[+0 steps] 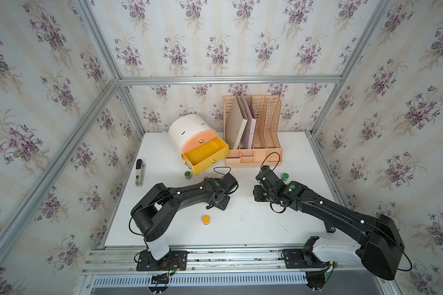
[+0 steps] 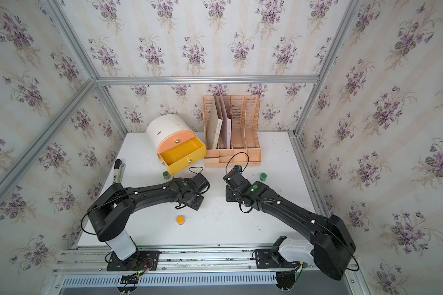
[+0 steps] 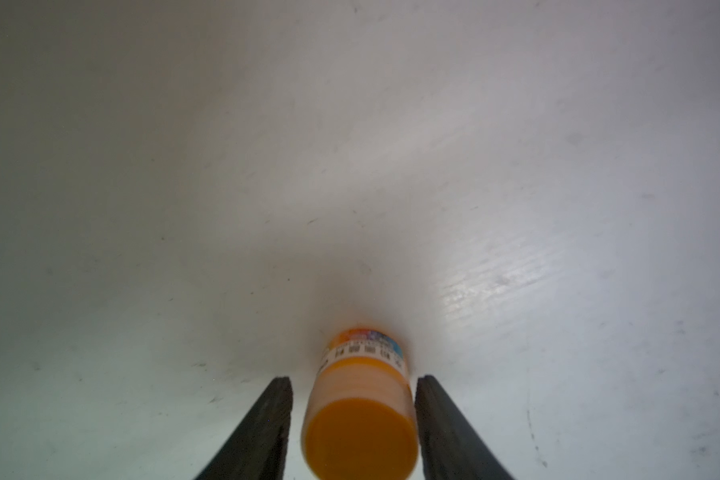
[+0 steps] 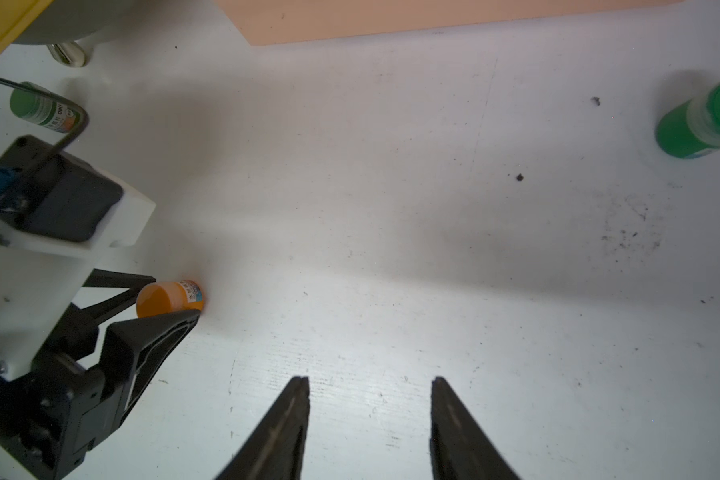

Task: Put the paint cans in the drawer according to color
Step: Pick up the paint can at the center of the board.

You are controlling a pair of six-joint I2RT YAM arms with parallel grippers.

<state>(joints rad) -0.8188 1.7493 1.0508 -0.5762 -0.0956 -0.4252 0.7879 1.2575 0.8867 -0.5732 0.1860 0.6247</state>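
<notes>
Straddling orange paint can (image 3: 358,415) at worktop (image 3: 350,124) centre, left tool (image 3: 352,380), cannot tell if clamping; right tool (image 4: 370,380) hanging apart, empty. One-sided contact risking tipping can over.

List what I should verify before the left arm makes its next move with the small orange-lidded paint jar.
1. The small orange-lidded paint jar sits between the fingers of the left gripper: ok.
2. Fingers pressed on the jar: not ok; a sliver of white table shows beside one finger.
3. Jar standing upright: ok.
4. The yellow plastic drawer is pulled out: ok; it looks empty.
5. The right gripper is open, empty and apart from the left: ok.
6. Room past the green-lidded jar standing before the drawer: cannot tell.
</notes>
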